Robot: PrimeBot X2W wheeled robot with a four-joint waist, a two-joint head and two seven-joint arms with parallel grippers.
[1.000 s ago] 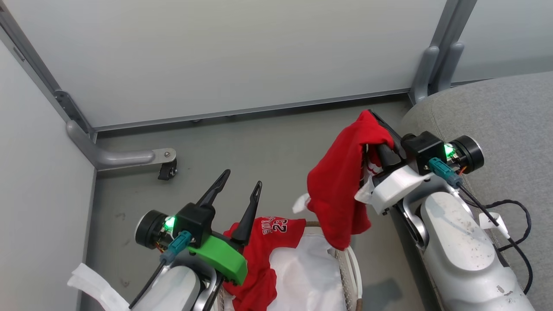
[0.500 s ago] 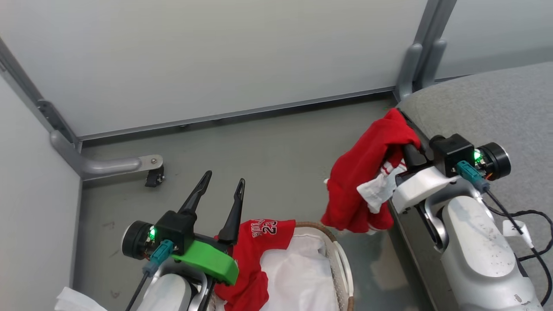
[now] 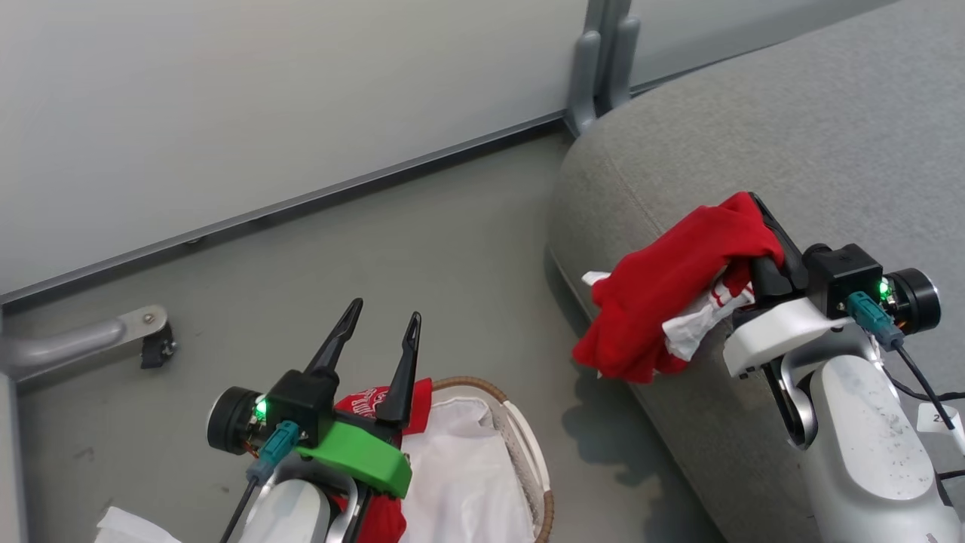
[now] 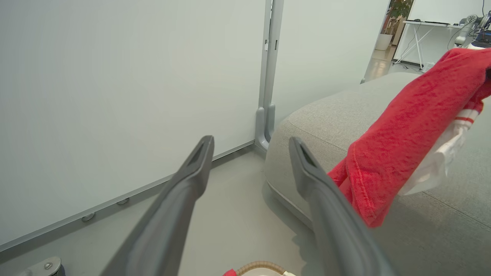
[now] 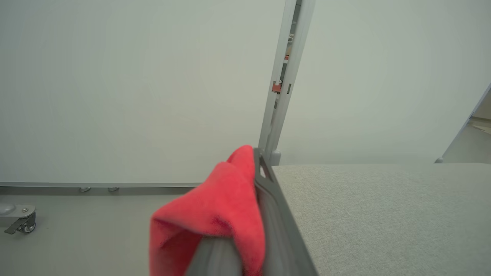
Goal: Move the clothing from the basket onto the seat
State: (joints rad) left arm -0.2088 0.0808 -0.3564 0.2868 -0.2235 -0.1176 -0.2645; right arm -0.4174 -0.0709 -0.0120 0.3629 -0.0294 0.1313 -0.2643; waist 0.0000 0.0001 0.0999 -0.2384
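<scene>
In the head view, the right gripper [image 3: 761, 219] is clamped shut on a red jersey [image 3: 671, 286], which hangs bunched from its fingers above the rounded edge of the grey seat [image 3: 754, 113]. Its lower folds reach toward the seat's side, and whether they touch the fabric cannot be told. The left gripper [image 3: 383, 311] stands with its jaws spread and empty above the basket [image 3: 520, 437], where a second jersey [image 3: 377, 400] lies on the white liner [image 3: 460, 467].

In the left wrist view, the left gripper [image 4: 251, 142] points at the wall with nothing between its fingers. The red jersey [image 4: 402, 126] dangles to one side over the seat [image 4: 326, 115], and the basket's brown rim [image 4: 261, 266] peeks in at the bottom.

In the right wrist view, the right gripper [image 5: 257, 168] pinches the red jersey [image 5: 215, 207], with the seat [image 5: 383, 207] spreading out beyond.

The likely risk is letting go too near the edge: the hanging weight sits on the floor side, so the jersey could slide off. The cloth is draped over the fingers and may cling when they part.
</scene>
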